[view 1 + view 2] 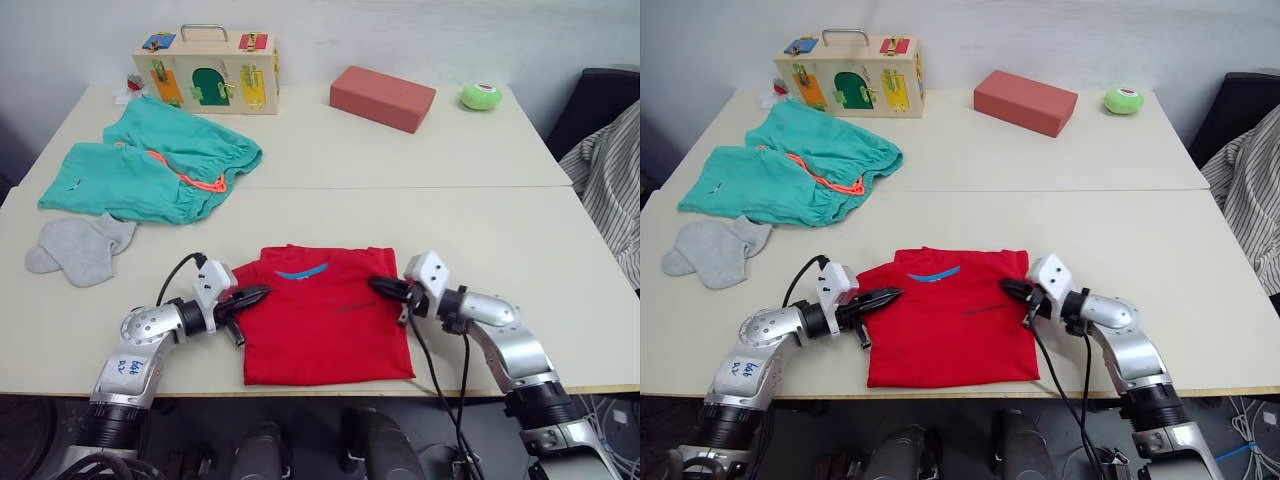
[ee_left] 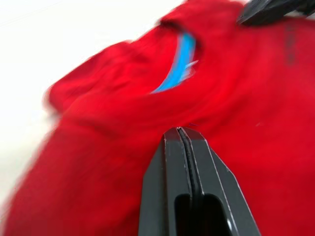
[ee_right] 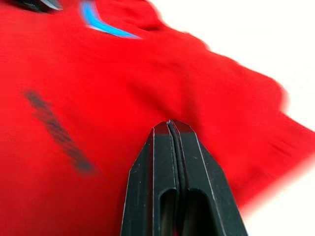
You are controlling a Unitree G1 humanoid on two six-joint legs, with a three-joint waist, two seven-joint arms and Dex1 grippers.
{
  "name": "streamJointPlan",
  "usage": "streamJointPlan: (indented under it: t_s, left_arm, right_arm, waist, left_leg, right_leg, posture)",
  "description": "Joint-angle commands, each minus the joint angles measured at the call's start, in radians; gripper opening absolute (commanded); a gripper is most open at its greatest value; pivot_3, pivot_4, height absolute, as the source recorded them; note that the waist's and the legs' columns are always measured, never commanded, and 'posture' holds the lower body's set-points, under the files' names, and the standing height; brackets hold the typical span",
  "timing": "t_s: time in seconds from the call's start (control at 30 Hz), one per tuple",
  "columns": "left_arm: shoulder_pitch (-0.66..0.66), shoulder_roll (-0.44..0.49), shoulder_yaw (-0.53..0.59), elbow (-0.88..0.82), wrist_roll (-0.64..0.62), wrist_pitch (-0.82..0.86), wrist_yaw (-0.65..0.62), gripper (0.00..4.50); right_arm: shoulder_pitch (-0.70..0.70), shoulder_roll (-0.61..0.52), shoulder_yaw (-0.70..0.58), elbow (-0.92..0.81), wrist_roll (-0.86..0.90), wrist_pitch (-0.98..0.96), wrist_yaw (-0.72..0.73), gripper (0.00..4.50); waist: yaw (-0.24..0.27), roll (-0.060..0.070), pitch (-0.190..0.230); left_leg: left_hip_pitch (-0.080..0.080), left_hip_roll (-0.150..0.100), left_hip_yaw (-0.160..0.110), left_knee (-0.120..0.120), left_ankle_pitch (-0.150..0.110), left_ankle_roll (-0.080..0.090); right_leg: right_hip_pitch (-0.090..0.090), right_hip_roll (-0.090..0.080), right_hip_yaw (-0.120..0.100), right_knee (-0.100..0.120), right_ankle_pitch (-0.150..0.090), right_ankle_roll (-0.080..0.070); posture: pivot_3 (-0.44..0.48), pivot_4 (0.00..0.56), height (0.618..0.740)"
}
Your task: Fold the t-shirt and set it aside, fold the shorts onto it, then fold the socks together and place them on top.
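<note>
Both grippers closed, tips at the t-shirt's shoulders, lower centre of frame.

Left gripper (image 1: 252, 296) and right gripper (image 1: 385, 287) fingers pressed together, apparently empty. T-shirt (image 1: 325, 320) hem reaches the table (image 1: 520, 250) front edge; a drag could slide it off. Open room behind; shorts (image 1: 150, 165), socks (image 1: 78, 248) upper left.

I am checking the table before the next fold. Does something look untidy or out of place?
Nothing is spilled or damaged. The shorts lie crumpled and unfolded at the far left, the socks loose beside them. The t-shirt lies folded, slightly askew, at the near edge.
</note>
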Motion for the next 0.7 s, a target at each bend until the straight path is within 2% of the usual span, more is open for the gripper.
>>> streamJointPlan:
  t_s: [0.03, 0.23, 0.4, 0.53, 0.7]
  left_arm:
    - [-0.031, -0.005, 0.067, 0.002, -0.069, -0.02, -0.004, 0.01]
    - [-0.058, 0.098, 0.124, -0.024, -0.162, 0.06, -0.123, 0.01]
    - [-0.015, 0.181, 0.108, -0.101, -0.204, 0.159, -0.198, 0.01]
    - [0.029, 0.175, 0.083, -0.127, -0.165, 0.146, -0.191, 0.01]
    - [-0.004, 0.106, 0.031, -0.038, -0.064, 0.046, -0.117, 0.01]
  right_arm:
    - [0.011, -0.008, -0.036, 0.009, 0.008, 0.003, -0.019, 0.0]
    - [-0.022, -0.003, -0.051, -0.078, 0.064, 0.067, 0.009, 0.0]
    - [-0.079, 0.045, 0.04, -0.153, 0.058, 0.112, 0.035, 0.0]
    - [-0.128, 0.086, 0.126, -0.045, -0.049, 0.013, 0.018, 0.0]
    - [-0.167, 0.11, 0.109, 0.127, -0.118, -0.11, -0.057, 0.0]
  waist:
    - [0.0, 0.0, 0.0]
    - [-0.004, 0.0, 0.0]
    - [-0.006, 0.0, 0.0]
    - [-0.005, 0.0, 0.0]
    - [0.002, 0.0, 0.0]
  left_leg:
    - [0.0, 0.0, 0.0, 0.0, 0.0, 0.0]
    - [0.0, 0.0, 0.0, 0.0, 0.0, 0.0]
    - [0.0, 0.001, 0.0, -0.001, 0.0, -0.001]
    - [0.0, 0.001, 0.0, -0.001, 0.0, -0.001]
    - [-0.001, -0.001, 0.0, 0.0, 0.0, 0.0]
  right_leg:
    - [0.0, 0.0, 0.0, 0.0, 0.0, 0.0]
    - [0.0, 0.0, 0.0, 0.0, 0.0, 0.0]
    - [-0.001, 0.001, 0.0, 0.0, 0.0, 0.0]
    - [-0.001, 0.0, 0.0, 0.0, 0.0, 0.0]
    - [-0.001, -0.001, 0.0, -0.001, 0.0, 0.0]
  posture:
    - [0.0, 0.15, 0.74]
    - [0.0, 0.15, 0.74]
    - [0.0, 0.15, 0.74]
    - [0.0, 0.15, 0.74]
    - [0.0, 0.15, 0.74]
